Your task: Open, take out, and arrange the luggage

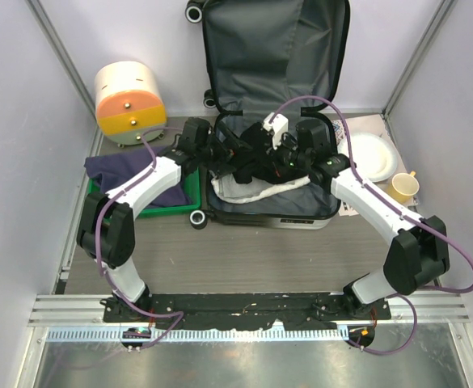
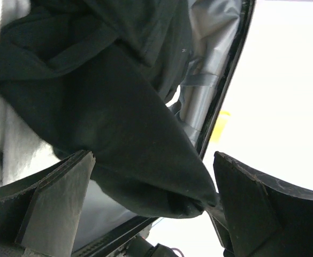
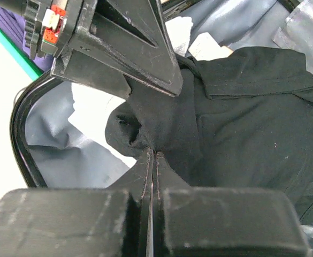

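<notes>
The luggage (image 1: 276, 48) lies open on the bench (image 1: 260, 259), its lid propped upright at the back and its lower shell flat in front. Both my arms reach into that shell. My right pincer (image 3: 152, 158) is closed tight on a fold of the black garment (image 3: 242, 107) near its edge. My left pincer (image 2: 153, 160) stands wide, with a corner of what looks like the same cloth hanging between its fingers. Whether that cloth touches either pad I cannot make out in so close and dim a view.

The garment is soft, light and limp. From 1 pinch it will sag and trail, and it could snag on the shell's rim. I judge it wants 2 holds well apart, along the collar or shoulder line, so it lifts flat. A white cloth (image 1: 240, 187) lies under it in the shell, just as soft, and may drag along if I catch both layers. The shell itself is stiff and smooth, so the rim is the only good place to pinch it.
</notes>
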Controlling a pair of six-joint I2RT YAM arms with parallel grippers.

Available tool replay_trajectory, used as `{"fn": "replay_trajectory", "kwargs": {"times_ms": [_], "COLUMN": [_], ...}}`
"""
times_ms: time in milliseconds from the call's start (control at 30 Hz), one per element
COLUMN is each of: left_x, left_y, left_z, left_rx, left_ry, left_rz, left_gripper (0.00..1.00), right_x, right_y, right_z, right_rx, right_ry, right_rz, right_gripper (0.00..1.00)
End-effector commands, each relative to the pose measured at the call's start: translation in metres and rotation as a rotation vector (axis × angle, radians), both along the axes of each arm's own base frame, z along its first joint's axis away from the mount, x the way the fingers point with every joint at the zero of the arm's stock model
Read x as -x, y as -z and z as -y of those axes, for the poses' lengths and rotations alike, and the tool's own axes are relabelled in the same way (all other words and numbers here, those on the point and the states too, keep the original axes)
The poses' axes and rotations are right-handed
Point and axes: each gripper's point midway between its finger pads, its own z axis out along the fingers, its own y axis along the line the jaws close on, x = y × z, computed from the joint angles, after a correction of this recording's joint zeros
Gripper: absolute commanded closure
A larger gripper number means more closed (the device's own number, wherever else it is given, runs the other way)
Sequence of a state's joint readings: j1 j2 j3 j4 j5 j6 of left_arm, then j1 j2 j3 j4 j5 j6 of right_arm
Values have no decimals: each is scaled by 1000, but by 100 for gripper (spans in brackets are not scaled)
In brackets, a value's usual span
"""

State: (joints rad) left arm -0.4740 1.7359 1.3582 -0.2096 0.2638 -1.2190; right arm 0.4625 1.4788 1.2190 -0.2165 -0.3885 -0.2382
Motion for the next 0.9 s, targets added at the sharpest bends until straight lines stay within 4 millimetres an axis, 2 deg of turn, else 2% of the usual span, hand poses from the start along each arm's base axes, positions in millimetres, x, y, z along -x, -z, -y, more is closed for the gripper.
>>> {"fn": "replay_trajectory", "kwargs": {"times_ms": [0, 33, 100, 267, 433, 600, 700, 733, 800, 833, 867], "left_x": [13, 15, 19, 23, 5, -9, -13, -13, -11, -9, -9], "left_y": [4, 11, 13, 19, 16, 6, -2, -5, -13, -14, -19], "left_z": [-15, -22, -25, -14, -6, 14, 21, 21, 17, 12, 8], "left_rx": [13, -2, 3, 28, 74, 132, 164, 166, 180, 165, 151], "left_ry": [-57, -69, -58, -46, -78, -42, -14, 2, 32, 51, 69], "left_rz": [-119, -155, -191, -222, -180, -148, -122, -107, -80, -56, -32], "left_gripper": [0, 0, 0, 0, 1, 0, 17, 37, 65, 90, 99], "right_x": [4, 5, 8, 9, 18, 33, 43, 46, 48, 47, 48], "right_y": [-34, -34, -35, -38, -45, -51, -56, -56, -58, -60, -60], "right_z": [2, 2, 2, 1, -3, -18, -27, -29, -31, -30, -30], "right_rx": [-24, -21, -20, -33, -67, -111, -139, -143, -156, -158, -157], "right_ry": [-33, -37, -44, -48, -76, -113, -130, -137, -137, -133, -127], "right_rz": [119, 123, 130, 135, 122, 106, 99, 94, 82, 83, 76], "right_gripper": [99, 99, 99, 99, 99, 99, 99, 99, 99, 99, 99]}}
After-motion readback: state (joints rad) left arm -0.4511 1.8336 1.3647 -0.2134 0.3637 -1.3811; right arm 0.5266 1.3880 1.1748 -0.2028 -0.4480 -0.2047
